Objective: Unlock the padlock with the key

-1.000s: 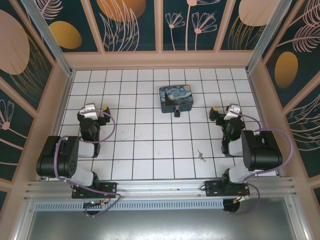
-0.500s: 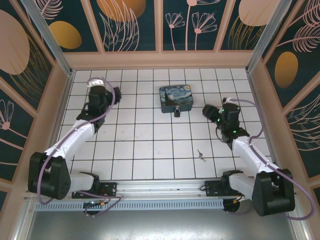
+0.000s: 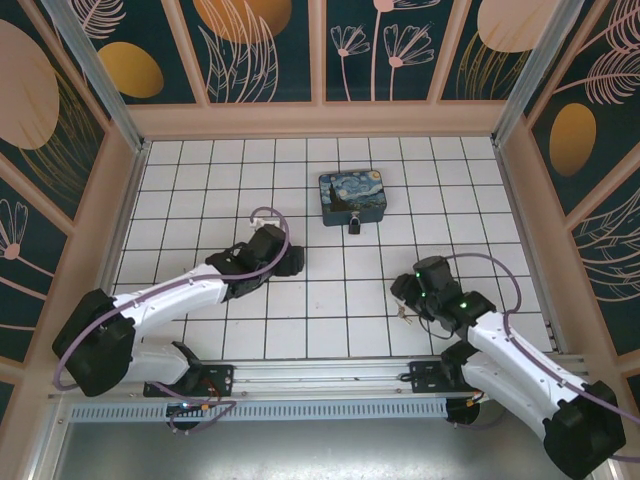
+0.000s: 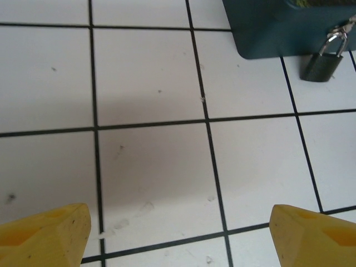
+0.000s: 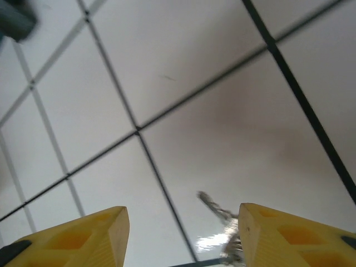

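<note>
Status: no step is complete. The key is not grasped and the padlock is not opened.

- Left gripper (image 4: 178, 233): fingers spread and empty, above bare tile, short of the padlock (image 4: 321, 64).
- Padlock: small and dark, silver shackle seated, attached at the near edge of the box (image 3: 352, 197).
- Right gripper (image 5: 183, 233): fingers spread, clamping nothing, low over the key (image 5: 222, 228).
- Key: thin and silvery, flat on the tile between those fingers.

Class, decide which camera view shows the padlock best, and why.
Left wrist view: the padlock is large and sharp, silver shackle plain, beside the box. The top view gives it as a dark speck at the box's near edge. The right wrist view's dark corner blur cannot be identified.
</note>
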`<state>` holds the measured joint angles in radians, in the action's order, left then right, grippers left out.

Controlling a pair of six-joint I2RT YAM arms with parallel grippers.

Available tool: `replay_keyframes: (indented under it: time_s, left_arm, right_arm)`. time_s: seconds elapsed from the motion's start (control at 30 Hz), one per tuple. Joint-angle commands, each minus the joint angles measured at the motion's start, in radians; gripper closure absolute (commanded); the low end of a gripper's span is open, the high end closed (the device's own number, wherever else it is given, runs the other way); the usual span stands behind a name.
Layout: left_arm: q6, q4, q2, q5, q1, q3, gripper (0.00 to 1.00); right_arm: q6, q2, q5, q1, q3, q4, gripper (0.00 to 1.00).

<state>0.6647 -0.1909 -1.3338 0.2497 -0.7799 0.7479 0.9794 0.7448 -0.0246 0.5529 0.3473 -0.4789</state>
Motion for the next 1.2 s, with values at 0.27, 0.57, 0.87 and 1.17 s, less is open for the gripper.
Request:
replay_keyframes:
  time_s: [0.27,0.57,0.87,1.17]
  left_arm:
    - [0.032,0.050,-0.080,-0.031,-0.017,0.040,0.16]
    - [0.027,0.059,-0.110,-0.014,-0.017,0.072,0.15]
    - [0.001,0.064,-0.145,0.002,-0.016,0.122,0.15]
    - [-0.003,0.082,-0.174,0.006,-0.017,0.149,0.16]
  right_arm:
    - [0.064,0.073,-0.001,0.033,-0.081,0.072,0.56]
    - [0.051,0.068,0.049,0.041,-0.105,0.107,0.61]
    - [0.018,0.078,0.089,0.059,-0.090,0.125,0.63]
    - [0.029,0.101,0.072,0.100,-0.082,0.109,0.64]
